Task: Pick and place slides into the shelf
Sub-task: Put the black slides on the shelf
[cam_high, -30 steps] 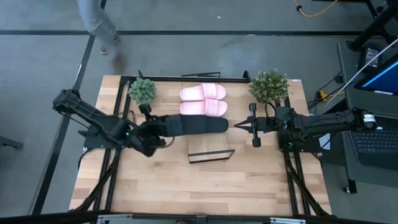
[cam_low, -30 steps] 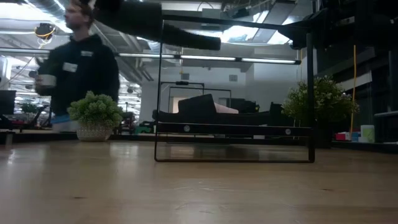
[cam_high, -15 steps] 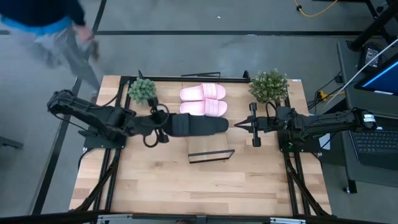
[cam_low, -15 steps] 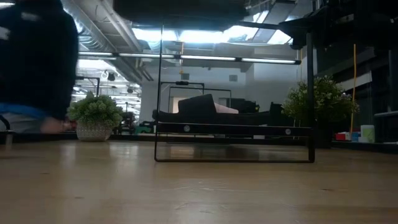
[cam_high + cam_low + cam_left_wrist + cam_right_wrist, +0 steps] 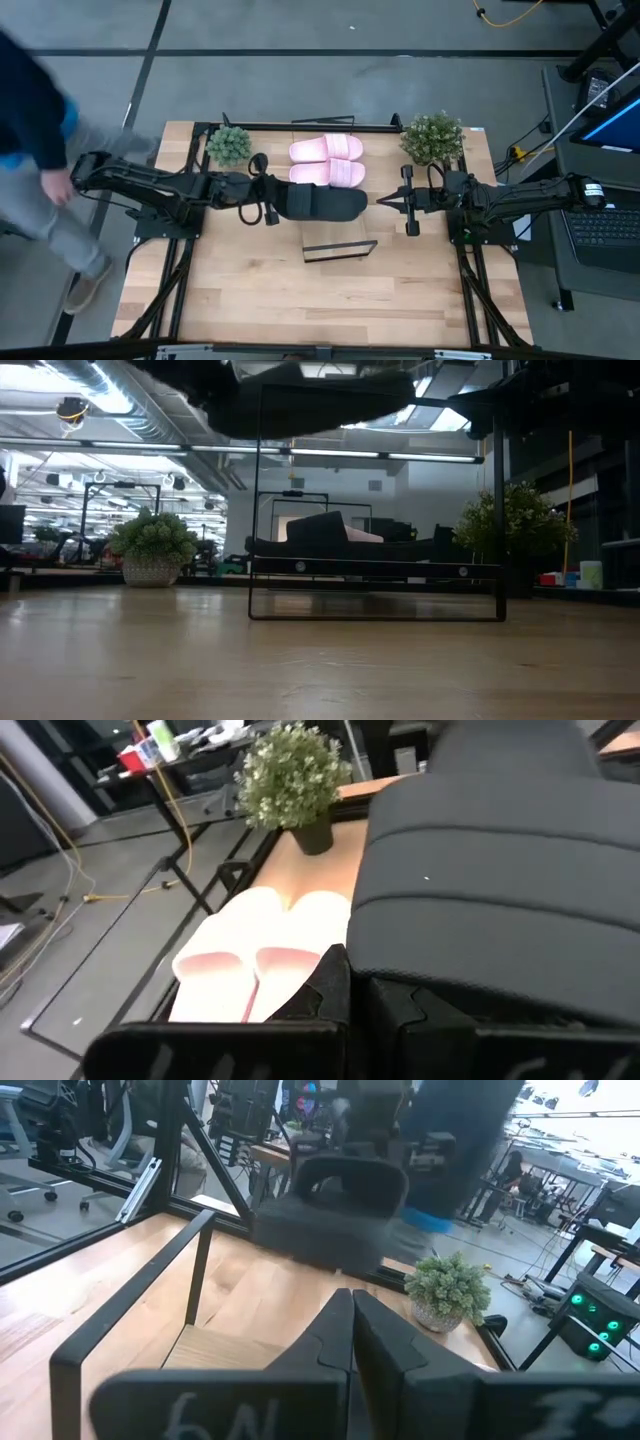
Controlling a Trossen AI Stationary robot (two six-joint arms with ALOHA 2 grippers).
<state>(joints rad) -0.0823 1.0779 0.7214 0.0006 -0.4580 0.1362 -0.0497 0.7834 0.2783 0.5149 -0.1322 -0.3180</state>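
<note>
From overhead, the left gripper [image 5: 262,200] has a black slide [image 5: 322,203] clamped by one end and carries it lengthwise over the table, just in front of the pink pair [image 5: 328,160] (those already lie side by side at the back edge). The shelf [image 5: 340,249] sits nearer the front, so my guess is the black one is being lined up with it.

Low view: the slide [image 5: 310,405] hangs well above the shelf [image 5: 376,590], overlapping the top left of the frame in the view.

Left wrist: its fingers are closed on the strap end [image 5: 480,890], pink pair [image 5: 255,955] beyond.

Right wrist: the right gripper [image 5: 350,1325] is pinched together, holding nothing, parked by the right-hand plant [image 5: 432,138].
</note>
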